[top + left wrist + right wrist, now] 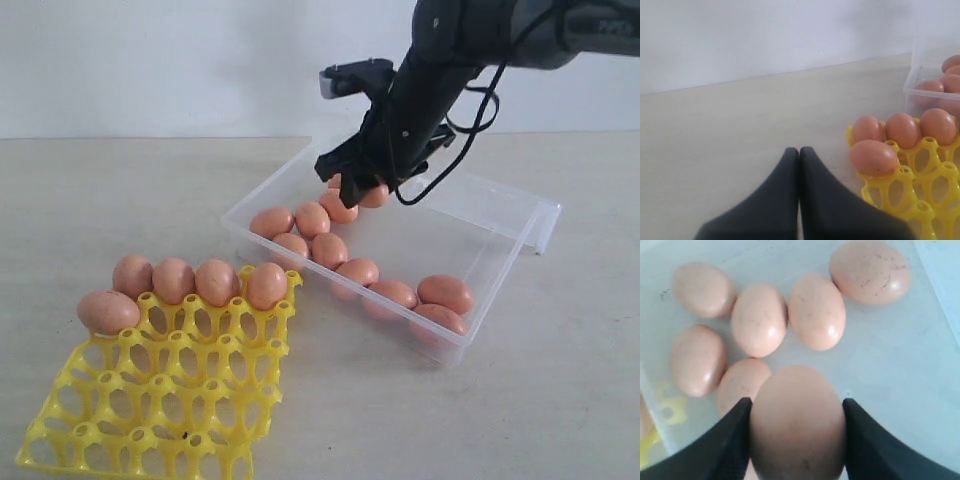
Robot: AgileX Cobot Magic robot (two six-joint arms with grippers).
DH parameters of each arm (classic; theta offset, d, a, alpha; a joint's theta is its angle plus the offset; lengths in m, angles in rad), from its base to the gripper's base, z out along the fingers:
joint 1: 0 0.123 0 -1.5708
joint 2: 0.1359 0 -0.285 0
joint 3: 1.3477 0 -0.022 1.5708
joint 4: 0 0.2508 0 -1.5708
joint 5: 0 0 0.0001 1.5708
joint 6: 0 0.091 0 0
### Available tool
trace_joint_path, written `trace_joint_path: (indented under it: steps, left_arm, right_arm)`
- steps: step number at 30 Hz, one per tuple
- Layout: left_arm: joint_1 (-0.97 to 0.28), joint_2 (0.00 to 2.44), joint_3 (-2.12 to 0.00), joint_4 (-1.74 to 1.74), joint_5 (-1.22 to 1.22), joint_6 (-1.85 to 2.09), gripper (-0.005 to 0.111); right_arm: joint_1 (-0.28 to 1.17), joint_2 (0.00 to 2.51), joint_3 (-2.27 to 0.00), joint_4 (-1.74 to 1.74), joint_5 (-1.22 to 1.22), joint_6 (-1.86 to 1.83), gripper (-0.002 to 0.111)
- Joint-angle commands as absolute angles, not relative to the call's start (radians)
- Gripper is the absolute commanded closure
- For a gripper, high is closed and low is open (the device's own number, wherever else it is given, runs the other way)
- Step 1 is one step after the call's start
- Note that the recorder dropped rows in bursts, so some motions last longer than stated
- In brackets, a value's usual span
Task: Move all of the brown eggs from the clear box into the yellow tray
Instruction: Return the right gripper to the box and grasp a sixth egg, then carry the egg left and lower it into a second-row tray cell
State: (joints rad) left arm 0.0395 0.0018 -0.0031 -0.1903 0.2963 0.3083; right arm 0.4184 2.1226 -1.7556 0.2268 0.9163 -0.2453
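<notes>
**Right gripper.** We find the right gripper (796, 410) clenched on one brown egg (797, 425). Its two dark fingers (722, 440) press against opposite sides of the shell. In the exterior view this gripper (360, 185) stands over the far part of the clear box (505, 265), with the held egg (376, 196) showing just below the fingers. The egg is clear of the box floor.

**Clear box.** The remaining brown eggs (329, 250) lie on the box floor in a loose band that runs from the far left corner towards the near right corner. Several of them touch one another. The box rests on the counter (100, 200), right of and farther back than the yellow tray (150, 400). Its near left corner lies just beside the tray's far right corner.

**Yellow tray.** Four eggs (217, 282) sit side by side in the far row of cups. A fifth egg (108, 311) sits at the left end of the next row. The other cups hold no eggs.

**Left gripper.** The left gripper (799, 150) is fully closed, finger against finger, and grasps nothing. It hangs over bare counter near the tray's egg-bearing cups.
</notes>
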Motion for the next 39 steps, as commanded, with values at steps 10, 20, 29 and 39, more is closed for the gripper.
trace_joint_path:
  steps: [10,20,29,39]
  left_arm:
    - [0.033,0.000,0.000,-0.190,0.288,0.313,0.111]
    - [0.033,0.000,0.000,-0.190,0.288,0.313,0.111]
    - [0.033,0.000,0.000,-0.190,0.288,0.313,0.111]
    - [0.033,0.000,0.000,-0.190,0.288,0.313,0.111]
  right_arm:
    - [0.553,1.588,-1.028,0.316,0.169,-0.295,0.107]
    - [0.769,1.496,-0.699,0.289,-0.660,0.236,0.107]
    - [0.767,1.656,-0.877,-0.544,-0.792,0.971,0.109]
    - [0.767,1.907,-1.071,-0.679,-0.678,1.031,0.109]
